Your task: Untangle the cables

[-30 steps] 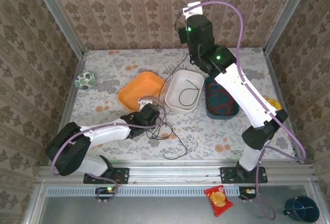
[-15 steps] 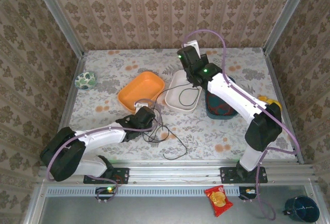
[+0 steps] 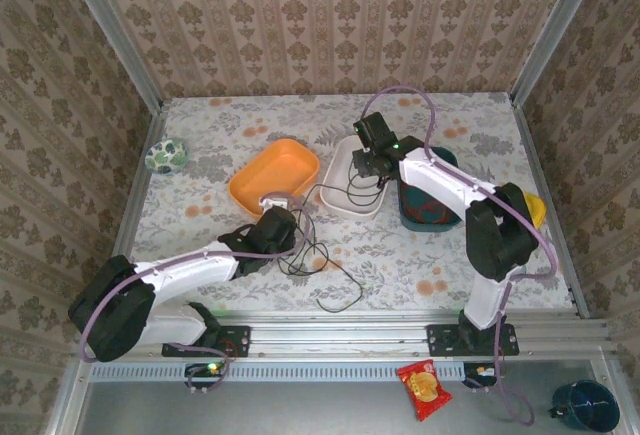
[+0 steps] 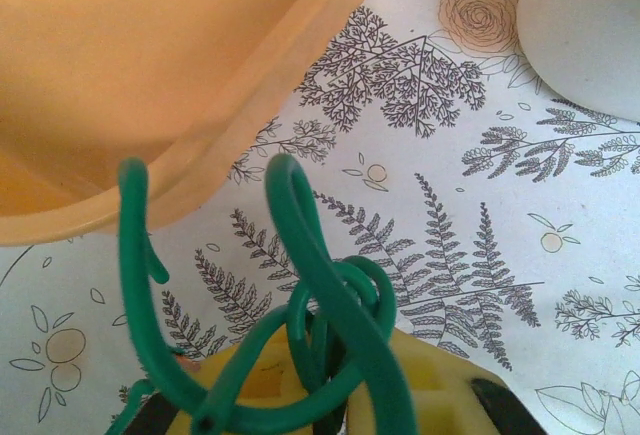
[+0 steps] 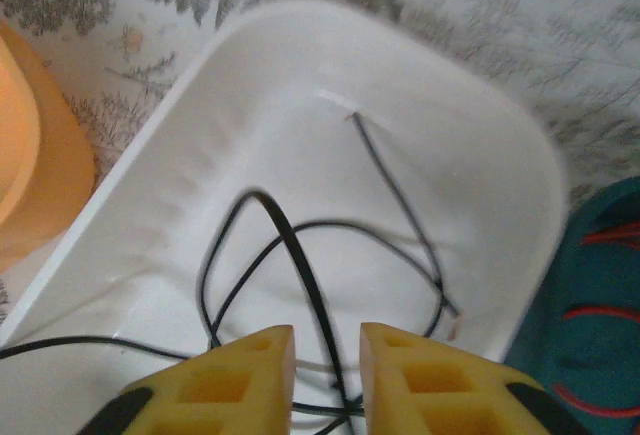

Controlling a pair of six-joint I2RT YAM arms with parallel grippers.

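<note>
Right gripper (image 5: 327, 340) hangs parted over the white tray (image 5: 480, 185), black cable (image 5: 290, 245) between its 2 fingers.
Left gripper (image 4: 335, 395), at 8 o'clock of the tray, pinches green cable (image 4: 300, 215); pulling could cinch its loops.

The left gripper (image 4: 325, 380) sits at the bottom edge, its two yellow fingers (image 4: 440, 390) drawn together on a green cable (image 4: 300, 245). The cable bunches into a tight knot of small loops right at the fingertips. From there, two strands rise: one arches up the middle and bends over at the top, and the other climbs on the left and bends over too, its short end hanging behind it. An orange tray (image 4: 150, 55) takes up the upper left, its rounded rim running diagonally behind the strands. The curved corner of a white tray (image 4: 590, 25) sits at the upper right, apart from the orange one. Between and below them lies a pale tablecloth (image 4: 500, 205) printed with ferns, leaves and a rose.
</note>
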